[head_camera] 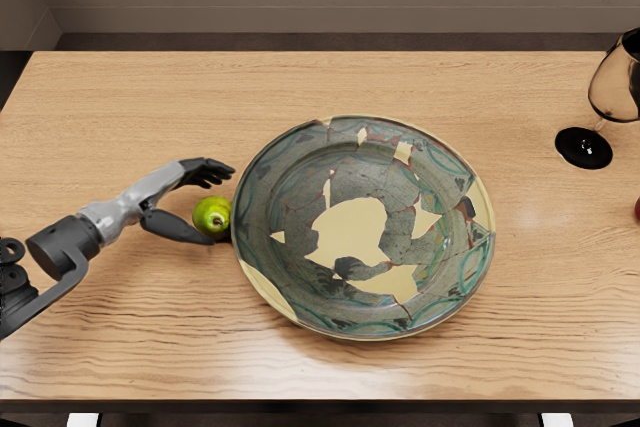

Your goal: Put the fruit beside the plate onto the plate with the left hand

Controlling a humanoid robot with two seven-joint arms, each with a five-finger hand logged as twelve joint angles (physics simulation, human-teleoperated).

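A small green fruit lies on the wooden table, touching the left rim of a large grey-green patterned plate. My left hand reaches in from the lower left and brackets the fruit: the dark fingers stretch above and behind it, the thumb lies along the table just below it. The hand is spread around the fruit, with a gap still showing between the fingers and the fruit. The fruit rests on the table. The right arm is not visible.
A dark wine glass stands at the far right edge of the table. A small red object peeks in at the right border. The plate fills the table's middle.
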